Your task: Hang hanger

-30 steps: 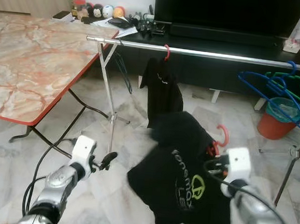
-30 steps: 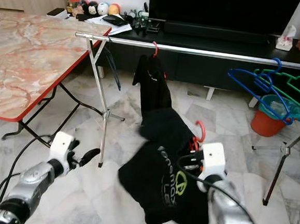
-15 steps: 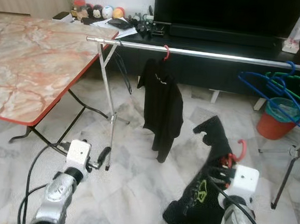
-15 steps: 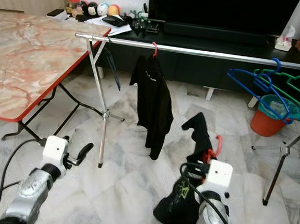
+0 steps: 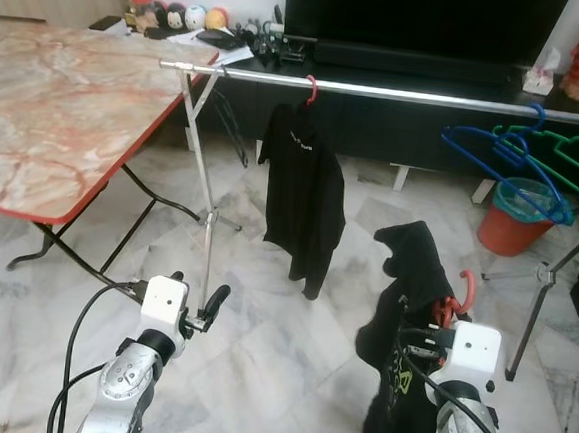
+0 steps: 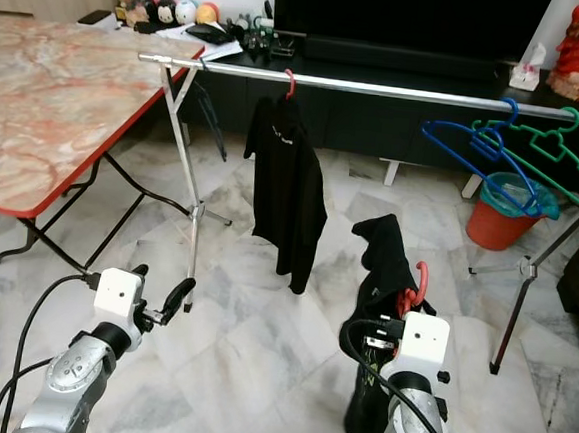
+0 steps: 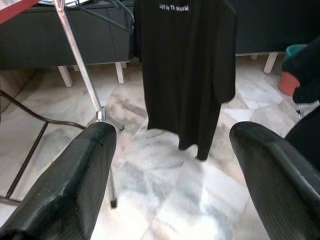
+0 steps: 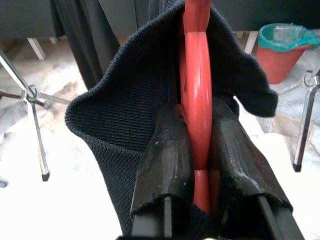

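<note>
Your red hanger (image 8: pixel 196 95) sits clamped between the two black fingers (image 8: pixel 165 165) of the right pincer (image 8: pixel 197 165), its hook (image 5: pixel 463 287) curling up just above the wrist block, and the black shirt (image 5: pixel 407 316) on it drapes down toward the marble floor (image 5: pixel 288 367) low on your right. Ahead and above it runs the silver rail (image 5: pixel 400 93), well apart from the hook. On that rail a second black shirt (image 5: pixel 302 202) already hangs from its own red hook (image 5: pixel 310 88) near the left end, while a blue hanger (image 5: pixel 499 163) and a green hanger (image 5: pixel 565 153) crowd the right end; the bare stretch of rail between them is the open room you have. Under the right end stands an orange bucket (image 5: pixel 516 209) with a teal liner, beside the rack's right leg (image 5: pixel 540 286). The rack's left leg (image 5: pixel 203 190) stands just beside the red-edged marble worktop (image 5: pixel 57 108). Behind the rail is a dark TV bench (image 5: pixel 402 60) with small toys at its left end. Your left pincer (image 5: pixel 205 310) hovers low near the left leg, fingers spread wide and holding nothing
</note>
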Controlling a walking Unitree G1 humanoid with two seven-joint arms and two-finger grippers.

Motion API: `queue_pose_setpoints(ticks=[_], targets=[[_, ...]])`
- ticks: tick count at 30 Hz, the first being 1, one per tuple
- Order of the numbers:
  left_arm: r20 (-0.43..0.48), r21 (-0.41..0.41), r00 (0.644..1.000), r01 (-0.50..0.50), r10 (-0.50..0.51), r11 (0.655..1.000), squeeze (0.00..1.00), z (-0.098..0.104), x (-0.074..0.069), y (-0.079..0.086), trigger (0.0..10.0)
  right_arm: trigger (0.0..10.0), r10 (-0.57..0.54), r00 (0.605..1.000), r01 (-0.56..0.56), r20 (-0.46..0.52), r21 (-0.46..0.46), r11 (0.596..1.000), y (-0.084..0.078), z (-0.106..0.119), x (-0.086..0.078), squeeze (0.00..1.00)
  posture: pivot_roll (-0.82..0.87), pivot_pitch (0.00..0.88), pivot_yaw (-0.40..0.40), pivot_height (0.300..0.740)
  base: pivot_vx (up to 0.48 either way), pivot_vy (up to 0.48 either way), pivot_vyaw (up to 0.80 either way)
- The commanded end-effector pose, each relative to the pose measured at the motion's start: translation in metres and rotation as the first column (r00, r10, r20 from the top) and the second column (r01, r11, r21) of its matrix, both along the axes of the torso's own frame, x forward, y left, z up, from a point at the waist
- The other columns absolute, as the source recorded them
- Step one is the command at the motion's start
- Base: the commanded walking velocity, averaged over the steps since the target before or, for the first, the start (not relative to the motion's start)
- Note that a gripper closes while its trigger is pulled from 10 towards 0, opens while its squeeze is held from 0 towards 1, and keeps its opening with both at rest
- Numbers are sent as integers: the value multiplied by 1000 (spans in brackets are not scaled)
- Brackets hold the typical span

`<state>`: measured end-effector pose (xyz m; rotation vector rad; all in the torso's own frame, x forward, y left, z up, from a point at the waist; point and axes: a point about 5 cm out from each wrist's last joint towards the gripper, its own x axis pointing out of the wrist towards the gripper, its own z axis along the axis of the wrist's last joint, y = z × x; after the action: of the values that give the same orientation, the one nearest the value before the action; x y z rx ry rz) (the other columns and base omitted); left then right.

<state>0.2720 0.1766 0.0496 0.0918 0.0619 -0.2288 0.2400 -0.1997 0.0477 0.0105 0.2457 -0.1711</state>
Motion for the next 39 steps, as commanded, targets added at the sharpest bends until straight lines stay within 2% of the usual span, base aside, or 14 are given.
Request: queue_pose_setpoints(ticks=[1, 13, 23, 28, 29, 32, 33, 39], targets=[[-10, -3, 1000, -5, 5, 1000, 0, 0, 0, 2, 10000, 10000, 4, 998, -2, 62, -27, 1000, -1, 14, 9, 0, -138, 0, 7, 740, -326, 0, 0], [-12, -7, 1000, -4, 4, 1000, 0, 5, 4, 2, 10000, 10000, -52, 997, 55, 65, -37, 998, -8, 24, 22, 0, -130, 0, 0, 740, -322, 0, 0], [-27, -4, 999, -17, 17, 1000, 0, 4, 2, 6, 10000, 10000, -64, 998, 65, 23, -26, 998, -7, 22, 24, 0, -124, 0, -7, 740, -306, 0, -614], [-29, 18, 1000, -8, 8, 1000, 0, 4, 3, 4, 10000, 10000, 7, 1000, -8, -17, -46, 999, -2, 22, 29, 0, -126, 0, -8, 740, -107, 0, 0], [-37, 28, 999, -5, 6, 1000, 0, 4, 3, 3, 10000, 10000, 57, 997, -59, -47, -48, 997, 1, 22, 31, 0, -127, 0, -8, 740, 0, 0, 0], [-42, 25, 999, 2, -1, 1000, 0, 4, 4, 2, 10000, 10000, 111, 991, -116, -79, -64, 991, 3, 22, 33, 0, -131, 0, -9, 740, 0, 0, 0], [-46, 26, 999, 20, -18, 999, 0, 5, 5, 0, 10000, 10000, 165, 981, -173, -97, -78, 982, 5, 24, 35, 0, -133, 0, -8, 740, 0, 0, 0], [-54, 31, 995, 84, -83, 996, 0, 7, 5, -7, 10000, 10000, 236, 967, -245, -97, -99, 964, 5, 33, 40, 0, -130, 0, -10, 740, 0, 0, 0]])
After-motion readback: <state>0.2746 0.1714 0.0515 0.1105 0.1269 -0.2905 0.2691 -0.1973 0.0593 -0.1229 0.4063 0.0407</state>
